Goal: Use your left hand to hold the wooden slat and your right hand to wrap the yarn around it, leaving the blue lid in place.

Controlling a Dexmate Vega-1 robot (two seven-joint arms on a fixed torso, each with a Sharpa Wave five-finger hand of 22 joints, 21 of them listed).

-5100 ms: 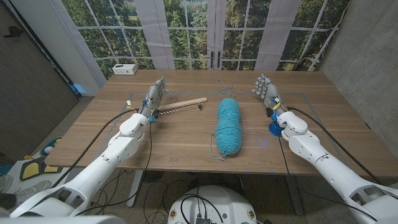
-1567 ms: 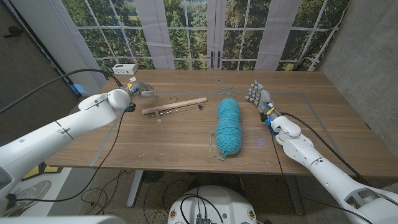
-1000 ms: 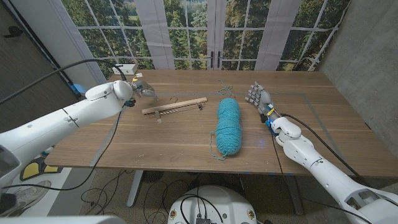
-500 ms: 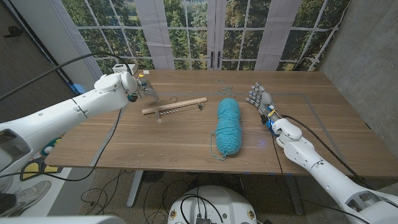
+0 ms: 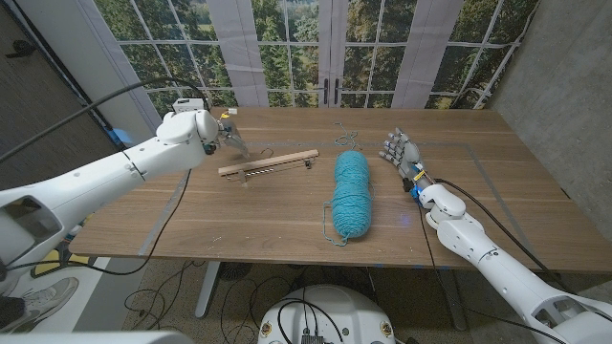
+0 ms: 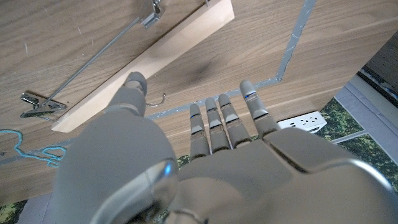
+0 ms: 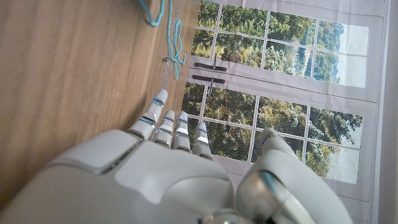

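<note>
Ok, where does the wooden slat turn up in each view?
Head view: the wooden slat lies left of the yarn skein, just beside the left hand.
Left wrist view: the slat runs diagonally just beyond the left hand's thumb.
Right wrist view: the right hand, the table and windows.
Shared landmark: the loose yarn tail.

Wooden desk [image 5: 287, 215], pale tape lines on top. Behind it, white-framed windows [image 5: 325, 48] with green trees, daylight. Grey wall [image 5: 559, 86] at one side, dark panel [image 5: 38, 124] at other. White power strip [image 5: 192, 105] at desk's far corner.
</note>
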